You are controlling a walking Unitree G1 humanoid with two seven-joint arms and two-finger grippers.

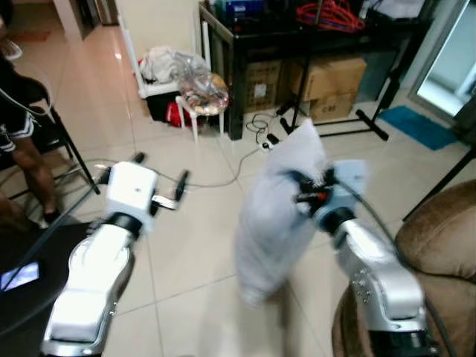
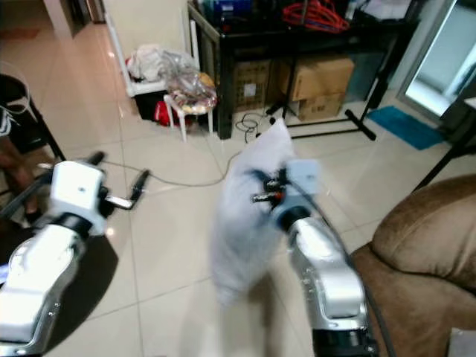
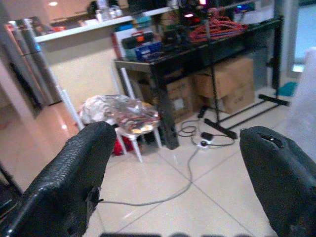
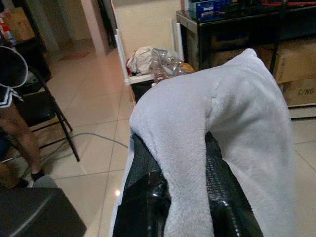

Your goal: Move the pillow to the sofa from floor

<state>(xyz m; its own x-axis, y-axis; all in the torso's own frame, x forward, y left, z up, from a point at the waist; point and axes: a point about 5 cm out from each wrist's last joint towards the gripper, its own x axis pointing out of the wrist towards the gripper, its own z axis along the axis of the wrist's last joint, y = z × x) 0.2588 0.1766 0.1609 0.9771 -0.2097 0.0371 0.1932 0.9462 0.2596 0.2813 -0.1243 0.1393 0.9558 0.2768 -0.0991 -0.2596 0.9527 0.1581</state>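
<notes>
The brown sofa [image 1: 439, 238] sits at my four o'clock, and the pale pillow [image 1: 279, 216] hangs clear of the tiled floor [image 1: 193, 245] at twelve. My right gripper [image 4: 185, 192] is clenched on its fabric, my left gripper [image 3: 182, 163] spread and holding nothing at ten; cardboard boxes [image 1: 327, 85] under the black table [image 1: 312, 37] are closed.

The right claw [image 4: 182, 192] is raised out in front of the robot on its bent silver arm, its two black fingers [image 4: 145, 182] pinched tight on a fold of the pale pillow [image 1: 279, 216], which hangs from it. The left claw [image 1: 160, 182] is held forward at about the same height, fingers [image 3: 69, 182] spread wide apart and gripping nothing.
</notes>
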